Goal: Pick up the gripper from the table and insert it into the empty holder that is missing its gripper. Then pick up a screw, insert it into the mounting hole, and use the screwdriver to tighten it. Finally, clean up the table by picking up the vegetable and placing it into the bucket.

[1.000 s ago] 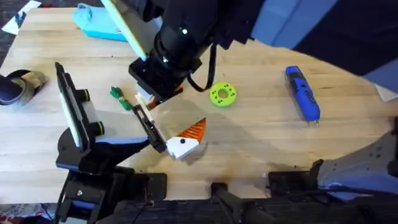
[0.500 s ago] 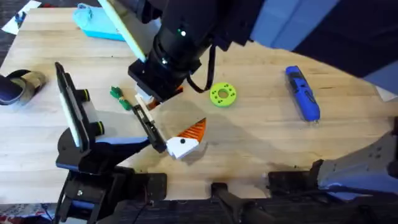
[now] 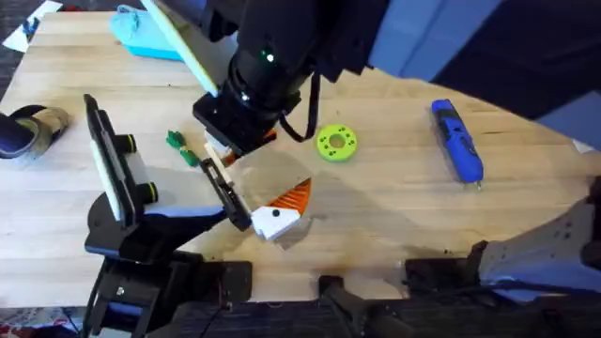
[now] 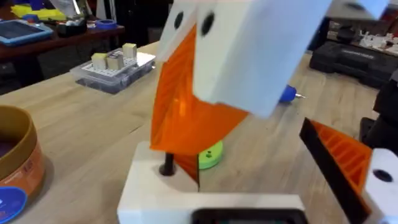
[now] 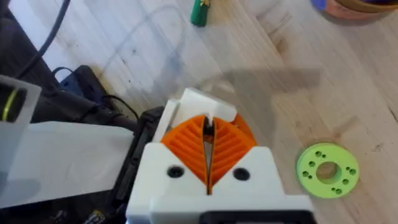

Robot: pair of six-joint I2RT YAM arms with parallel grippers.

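Gripper part (image 5: 200,104) pinched between the closed pads of the right gripper (image 5: 208,149), just at the holder end of the left arm (image 3: 160,221), above the desk (image 3: 394,207). Risky if tilted: likely to jam crooked, or slip free and drop, leaving the screw hole misaligned.

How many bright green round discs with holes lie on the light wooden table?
1. The bright green round disc with holes lies on the light wooden table, mid-table, between the blue pen-shaped screwdriver and the right gripper. Others could be hidden under the arms.
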